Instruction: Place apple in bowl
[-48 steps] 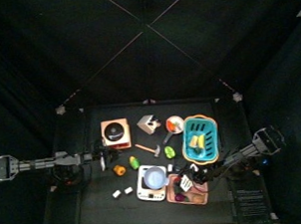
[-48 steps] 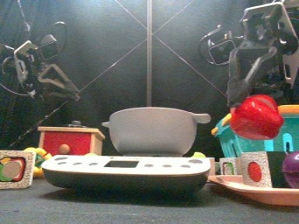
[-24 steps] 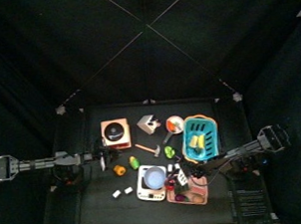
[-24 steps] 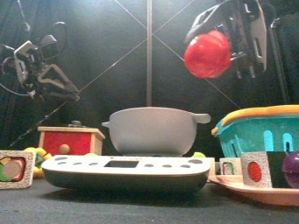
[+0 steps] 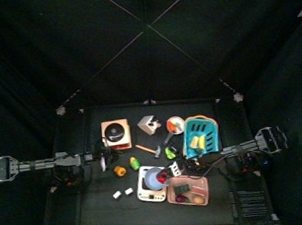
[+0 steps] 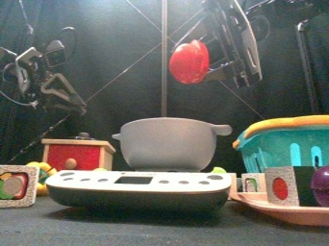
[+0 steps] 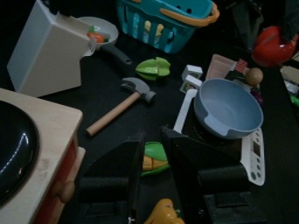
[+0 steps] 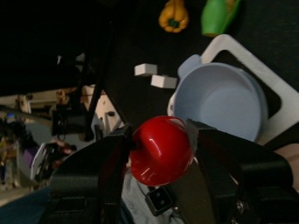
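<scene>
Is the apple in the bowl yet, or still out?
Out. The right pincer holds the apple in the air above the empty bowl.

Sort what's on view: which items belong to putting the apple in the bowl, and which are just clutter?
Job: apple, held by right gripper; bowl.
Clutter: teal basket, toy hammer, wooden box, scale, left gripper resting.
</scene>
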{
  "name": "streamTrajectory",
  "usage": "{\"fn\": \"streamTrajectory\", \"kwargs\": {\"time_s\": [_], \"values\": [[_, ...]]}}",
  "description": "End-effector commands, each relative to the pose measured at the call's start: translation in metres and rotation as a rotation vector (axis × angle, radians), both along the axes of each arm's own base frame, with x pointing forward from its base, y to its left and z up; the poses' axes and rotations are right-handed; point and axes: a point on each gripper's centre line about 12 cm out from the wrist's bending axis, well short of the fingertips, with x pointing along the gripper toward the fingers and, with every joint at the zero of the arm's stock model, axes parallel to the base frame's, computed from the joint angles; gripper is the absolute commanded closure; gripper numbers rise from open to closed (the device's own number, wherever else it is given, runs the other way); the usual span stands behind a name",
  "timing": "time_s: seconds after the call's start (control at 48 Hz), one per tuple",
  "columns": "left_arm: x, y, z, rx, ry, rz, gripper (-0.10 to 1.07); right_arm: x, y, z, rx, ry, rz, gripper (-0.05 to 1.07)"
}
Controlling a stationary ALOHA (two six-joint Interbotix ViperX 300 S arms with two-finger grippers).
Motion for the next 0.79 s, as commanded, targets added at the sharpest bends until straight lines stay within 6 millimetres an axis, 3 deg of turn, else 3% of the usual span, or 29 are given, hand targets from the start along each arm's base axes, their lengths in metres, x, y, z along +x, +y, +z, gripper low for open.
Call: {"fn": "streamTrajectory", "kwargs": {"time_s": [0.0,0.125,0.271,0.5,0.667,0.771], "values": [[0.006,0.004,0.011,0.006,-0.022,0.011,0.31,-0.007,-0.012,0.018,-0.005,0.005,-0.053,0.19],[0.005,0.006,0.010,0.004,-0.010,0.023,0.31,-0.009,-0.017,0.028,0.001,-0.011,-0.073,0.19],[0.003,0.009,0.008,0.003,-0.004,0.037,0.31,-0.010,-0.019,0.025,0.031,0.013,-0.094,0.19],[0.002,0.013,0.008,0.004,-0.004,0.056,0.31,-0.026,-0.034,0.017,0.059,0.216,-0.154,0.19],[0.000,0.014,0.005,0.002,0.003,0.062,0.31,-0.021,-0.043,0.040,0.005,0.244,0.017,0.19],[0.000,0.014,0.005,0.001,0.003,0.064,0.31,-0.020,-0.053,0.042,0.001,0.210,0.102,0.19]]}}
